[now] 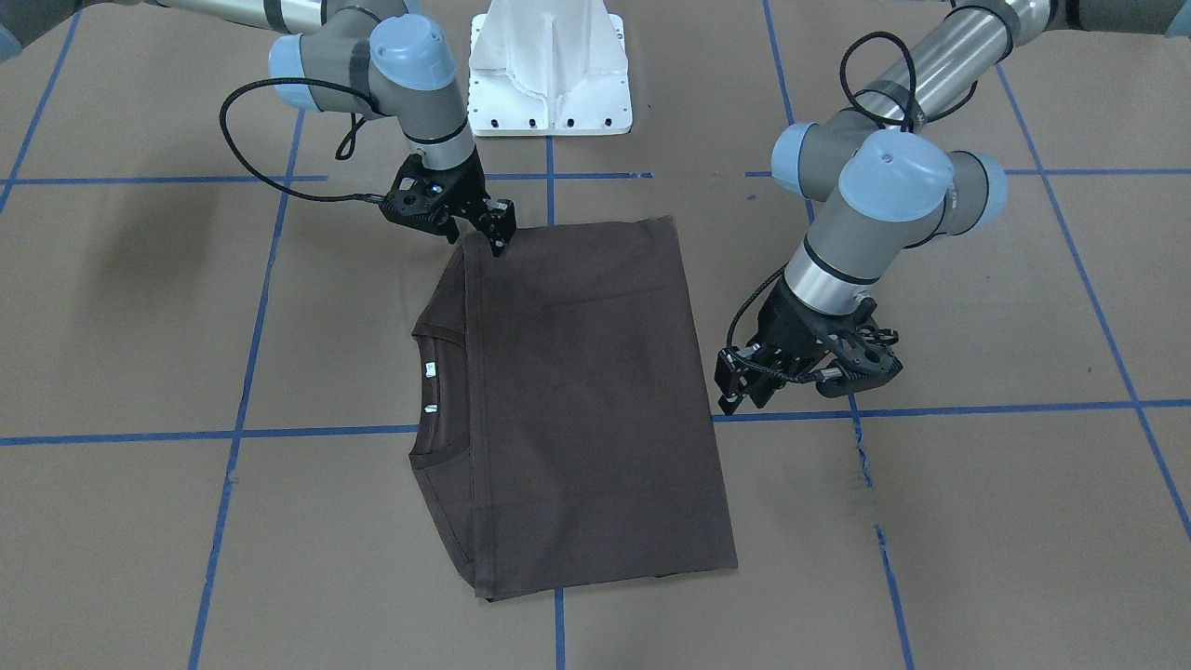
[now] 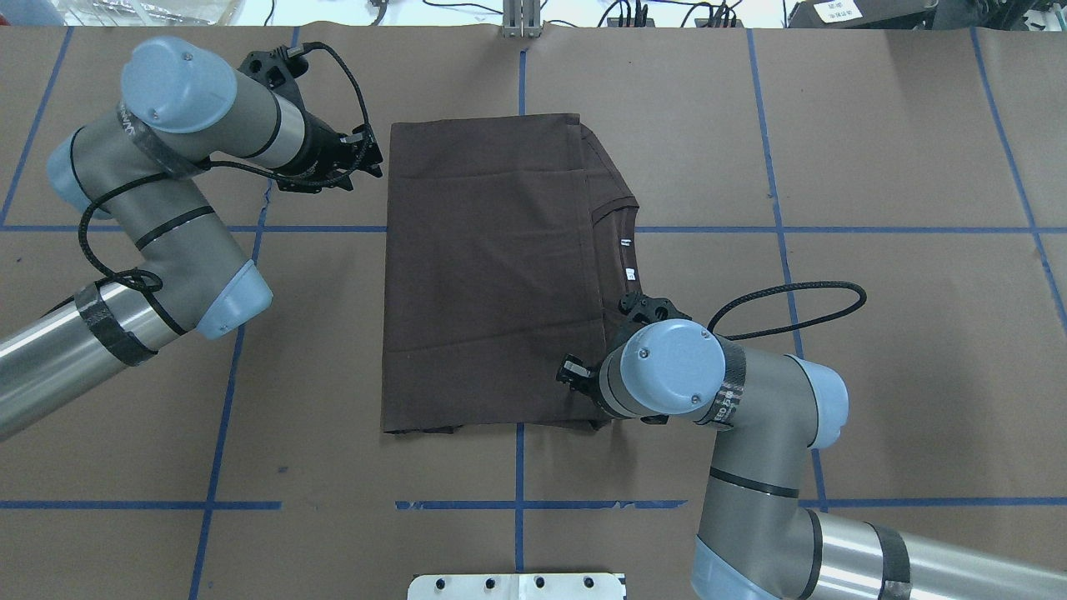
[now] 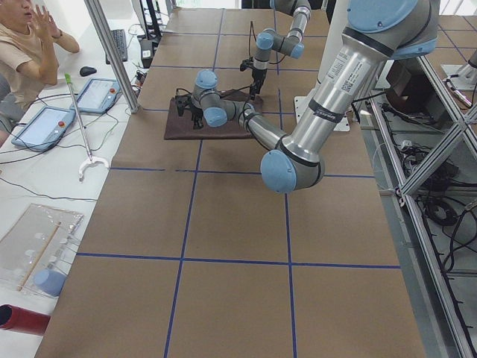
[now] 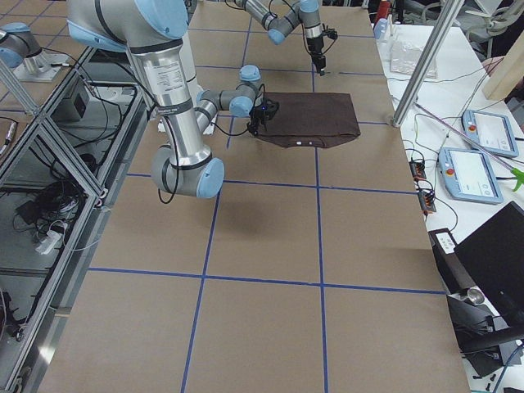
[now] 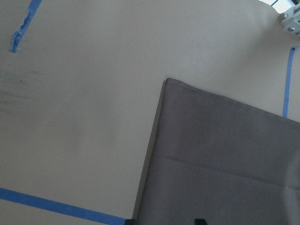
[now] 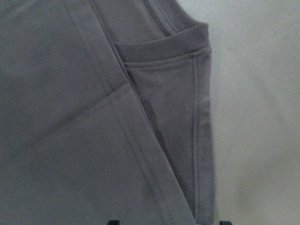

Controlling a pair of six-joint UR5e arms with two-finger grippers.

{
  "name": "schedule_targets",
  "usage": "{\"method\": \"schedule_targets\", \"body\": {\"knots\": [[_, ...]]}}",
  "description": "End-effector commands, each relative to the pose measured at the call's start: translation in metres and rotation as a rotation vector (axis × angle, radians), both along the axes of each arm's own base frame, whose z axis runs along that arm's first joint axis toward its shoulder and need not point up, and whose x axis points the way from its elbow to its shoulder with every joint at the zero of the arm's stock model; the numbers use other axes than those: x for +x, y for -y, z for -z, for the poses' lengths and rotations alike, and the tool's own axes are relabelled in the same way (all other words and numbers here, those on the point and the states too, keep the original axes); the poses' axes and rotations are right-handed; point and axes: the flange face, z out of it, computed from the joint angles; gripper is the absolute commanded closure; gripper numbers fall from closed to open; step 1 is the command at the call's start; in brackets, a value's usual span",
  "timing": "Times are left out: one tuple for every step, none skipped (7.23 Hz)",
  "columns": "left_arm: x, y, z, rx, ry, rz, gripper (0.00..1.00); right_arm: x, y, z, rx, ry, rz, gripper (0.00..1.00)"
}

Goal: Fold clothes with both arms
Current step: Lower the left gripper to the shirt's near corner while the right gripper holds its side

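the brown t-shirt (image 2: pixel 483 275) lies folded flat mid-desk (image 2: pixel 875 125), collar at 3 o'clock from overhead. the left end effector (image 2: pixel 367 162), fingers apart, sits off its 10 o'clock corner, and the right end effector (image 1: pixel 498 237), also apart, hovers at 5 o'clock. i'd say each should pinch every layer and both lift together, level.

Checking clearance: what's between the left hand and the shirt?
Only a narrow strip of bare brown table cover, shown in the overhead view between left hand and shirt.
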Motion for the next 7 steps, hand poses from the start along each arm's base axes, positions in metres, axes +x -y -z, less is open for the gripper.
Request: {"method": "schedule_targets", "body": {"knots": [[0.0000,-0.0001,0.0001,-0.002,0.001,0.000,0.48,-0.0019,-0.0016,-0.0052,-0.011,-0.007,-0.007,0.37],[0.0001,0.0000,-0.0003,-0.003,0.003,0.000,0.48,-0.0041,-0.0019,-0.0045,-0.011,-0.009,-0.006,0.53],[-0.0006,-0.0008,0.0014,-0.007,0.005,0.000,0.48,-0.0048,-0.0016,-0.0059,-0.012,-0.012,-0.006,0.68],[-0.0006,-0.0008,0.0012,-0.008,0.006,0.000,0.48,-0.0043,-0.0007,-0.0059,-0.012,-0.012,-0.007,1.00],[-0.0006,-0.0008,0.0012,-0.013,0.004,0.003,0.48,-0.0054,-0.0014,-0.0083,-0.014,-0.016,-0.006,1.00],[-0.0007,-0.0009,0.0030,-0.027,-0.004,0.013,0.49,-0.0024,-0.0016,-0.0009,-0.010,-0.001,-0.006,1.00],[-0.0016,-0.0018,0.0057,-0.025,-0.008,0.014,0.49,0.0008,0.0023,0.0006,-0.008,0.002,-0.012,1.00]]}}
